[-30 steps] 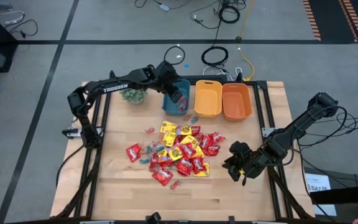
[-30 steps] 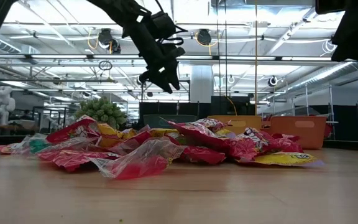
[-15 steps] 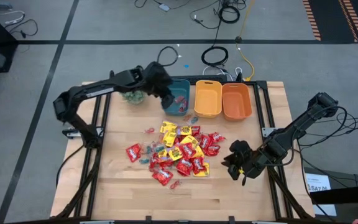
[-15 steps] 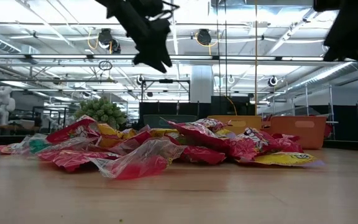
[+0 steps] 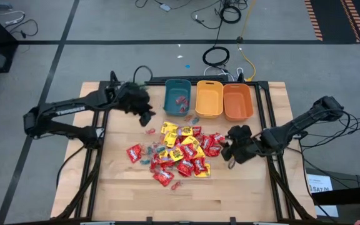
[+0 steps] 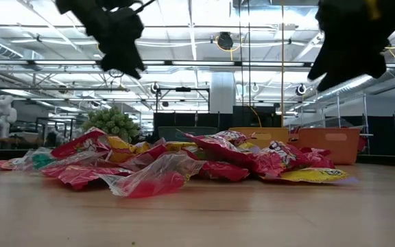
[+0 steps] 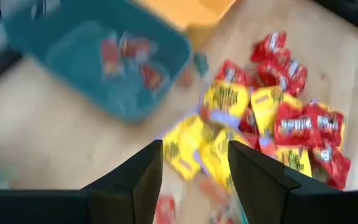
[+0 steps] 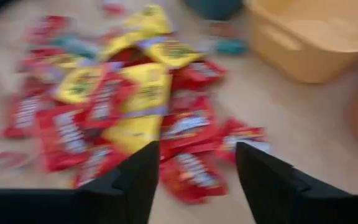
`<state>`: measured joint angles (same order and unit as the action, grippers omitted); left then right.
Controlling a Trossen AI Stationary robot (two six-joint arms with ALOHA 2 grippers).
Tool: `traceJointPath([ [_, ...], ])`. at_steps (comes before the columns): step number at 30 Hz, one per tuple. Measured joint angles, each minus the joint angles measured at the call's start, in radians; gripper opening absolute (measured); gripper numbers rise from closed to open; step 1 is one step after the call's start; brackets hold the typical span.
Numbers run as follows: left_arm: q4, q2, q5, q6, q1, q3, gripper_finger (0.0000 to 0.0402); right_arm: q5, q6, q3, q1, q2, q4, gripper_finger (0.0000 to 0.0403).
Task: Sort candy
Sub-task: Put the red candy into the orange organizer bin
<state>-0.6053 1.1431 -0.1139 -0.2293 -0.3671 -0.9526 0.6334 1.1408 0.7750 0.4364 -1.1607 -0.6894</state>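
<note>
Left hand (image 5: 144,114) hangs above the wooden desk (image 5: 124,187) at about ten o'clock from the candy heap, just beside the teal plastic bin's near left corner. Its two dark fingers (image 7: 138,177) stand apart with nothing between them; past them the wrist view shows bare wood, yellow packets and the bin. In the low view this hand (image 6: 118,48) is well above the heap.

Right hand (image 5: 230,150) hovers at three o'clock from the heap, close to its red edge, over bare wood. Its fingers (image 8: 138,180) are also spread and empty, pointing toward the pile.

Between the two hands lies the candy (image 5: 180,153): a loose heap of shiny red packets and yellow packets near the middle of the desk, with small pale blue and pink pieces scattered around its edges. A few stray pieces lie at twelve o'clock from the heap, near the bins.

At twelve o'clock from the heap, along the far edge of the desk, three bins stand in a row touching or nearly so: the teal plastic bin (image 5: 167,103), holding a few red and pale pieces, then a yellow-orange plastic bin (image 5: 209,99), then a darker orange plastic bin (image 5: 237,101). A small green spiky plant (image 6: 113,123) shows behind the heap in the low view.
</note>
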Motion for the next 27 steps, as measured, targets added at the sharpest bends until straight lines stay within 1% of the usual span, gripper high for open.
traceJointPath([
  [2, 0.028, -0.038, 0.001, -0.048, 0.019, 0.053, 0.0191, -0.001, -0.001, 0.000, -0.052, -0.017, -0.032, 0.0237],
  [6, 0.015, -0.081, -0.001, -0.054, 0.055, 0.110, 0.0191, -0.004, -0.014, 0.000, -0.136, -0.071, -0.048, 0.0272],
  [10, 0.016, -0.082, -0.001, -0.053, 0.064, 0.118, 0.0191, -0.022, 0.017, 0.000, -0.204, -0.165, -0.042, 0.0281],
  [12, 0.017, -0.082, -0.001, -0.053, 0.064, 0.118, 0.0191, -0.069, 0.037, 0.000, -0.234, -0.219, -0.035, 0.0280],
  [14, 0.017, -0.082, -0.001, -0.054, 0.063, 0.118, 0.0191, -0.123, 0.053, 0.000, -0.253, -0.269, -0.026, 0.0277],
  [22, 0.015, -0.083, -0.001, -0.054, 0.063, 0.118, 0.0191, -0.279, 0.054, 0.000, -0.300, -0.454, 0.082, 0.0263],
  [24, 0.015, -0.083, -0.001, -0.054, 0.063, 0.118, 0.0191, -0.300, 0.065, 0.005, -0.302, -0.488, 0.094, 0.0243],
  [25, 0.015, -0.083, -0.001, -0.054, 0.063, 0.118, 0.0191, -0.312, 0.078, 0.005, -0.303, -0.498, 0.095, 0.0227],
  [27, 0.013, -0.083, -0.001, -0.054, 0.063, 0.118, 0.0191, -0.324, 0.092, 0.007, -0.303, -0.507, 0.093, 0.0183],
])
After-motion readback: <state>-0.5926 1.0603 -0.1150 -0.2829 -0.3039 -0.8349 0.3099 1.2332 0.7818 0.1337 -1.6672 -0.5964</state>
